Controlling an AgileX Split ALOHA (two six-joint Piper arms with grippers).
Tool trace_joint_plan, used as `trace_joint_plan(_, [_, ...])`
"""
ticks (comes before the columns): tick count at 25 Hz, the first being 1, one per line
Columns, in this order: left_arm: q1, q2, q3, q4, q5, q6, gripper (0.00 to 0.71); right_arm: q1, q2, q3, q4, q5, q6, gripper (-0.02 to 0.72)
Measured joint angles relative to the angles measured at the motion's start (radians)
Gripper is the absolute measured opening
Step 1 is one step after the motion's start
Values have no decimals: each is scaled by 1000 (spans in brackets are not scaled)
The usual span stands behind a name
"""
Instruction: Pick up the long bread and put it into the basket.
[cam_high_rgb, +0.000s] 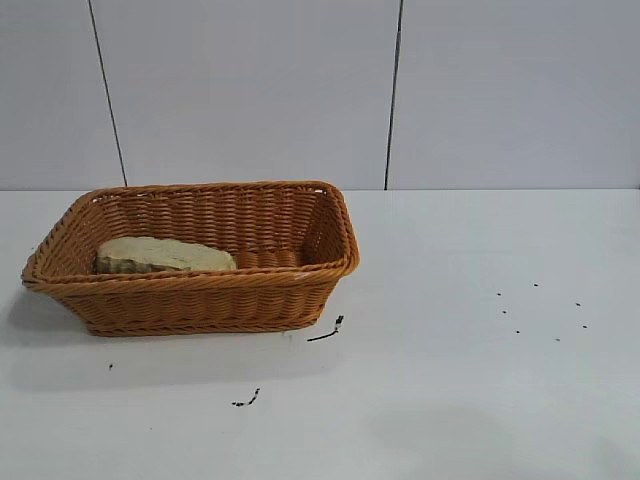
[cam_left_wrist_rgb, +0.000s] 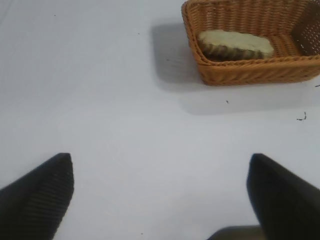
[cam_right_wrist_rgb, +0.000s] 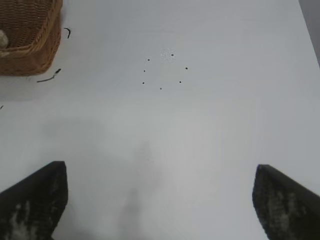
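With the bread (cam_high_rgb: 165, 256) lying in the basket (cam_high_rgb: 330, 235) and both hands, left (cam_left_wrist_rgb: 160, 192) and right (cam_right_wrist_rgb: 159, 197), spread empty over the surface (cam_high_rgb: 480, 380), little could go wrong.

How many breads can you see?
1. The long tan bread loaf lies inside the orange-brown woven wicker basket, toward its left end in the exterior view. Nothing else bread-like shows on the white table.
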Motion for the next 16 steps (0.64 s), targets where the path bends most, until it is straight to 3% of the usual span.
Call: trace_joint_plan(16, [0,3,0,0,0,0,693,0,-1,0,-23,0,12,690])
